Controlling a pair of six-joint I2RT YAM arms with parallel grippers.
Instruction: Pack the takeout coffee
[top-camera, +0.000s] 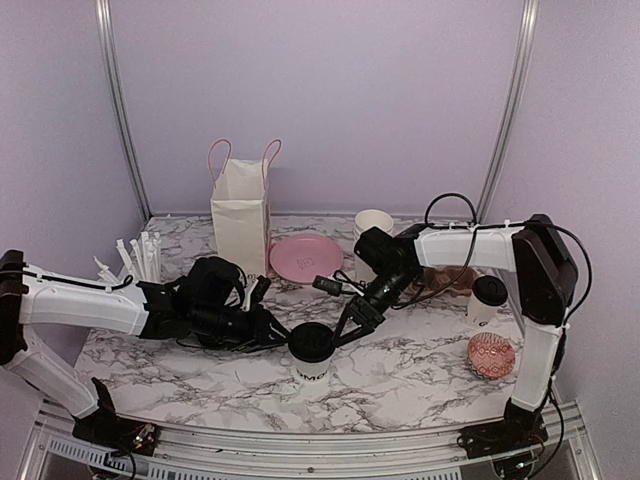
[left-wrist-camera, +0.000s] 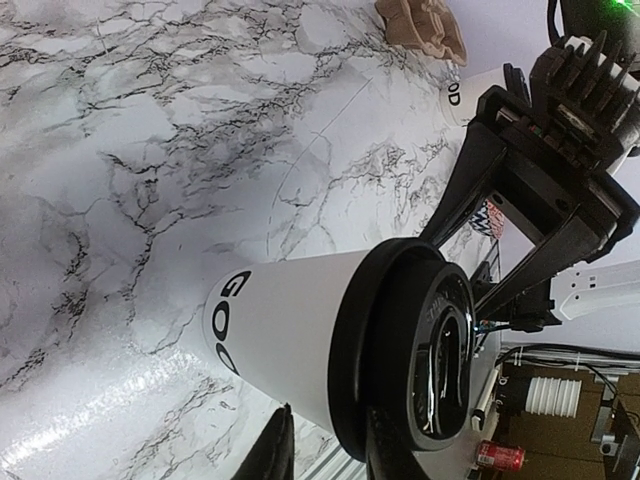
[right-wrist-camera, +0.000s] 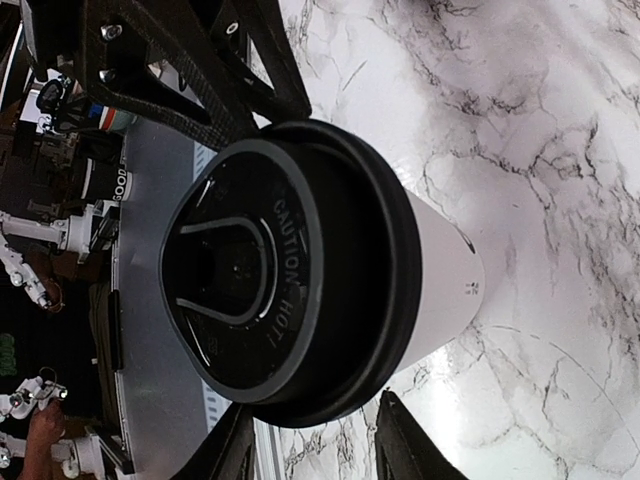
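A takeout coffee (top-camera: 312, 352), a white cup with black lettering and a black lid, stands at the table's front middle. My left gripper (top-camera: 283, 338) reaches it from the left, turned on its side. In the left wrist view one fingertip (left-wrist-camera: 278, 435) touches the cup wall (left-wrist-camera: 290, 330) under the lid rim, and the other lies against the lid. My right gripper (top-camera: 345, 328) meets the lid's opposite edge. In the right wrist view the rim of the cup (right-wrist-camera: 440, 270) sits between the tips of that gripper (right-wrist-camera: 315, 430). A second takeout coffee (top-camera: 489, 297) stands at the right.
A white paper bag (top-camera: 241, 215) with pink handles stands at the back left beside a pink plate (top-camera: 305, 258). A cup of wrapped straws (top-camera: 145, 258) is at the far left, stacked empty cups (top-camera: 373, 225) at the back. A brown carrier (top-camera: 447, 280) and a patterned round thing (top-camera: 491, 355) lie at the right.
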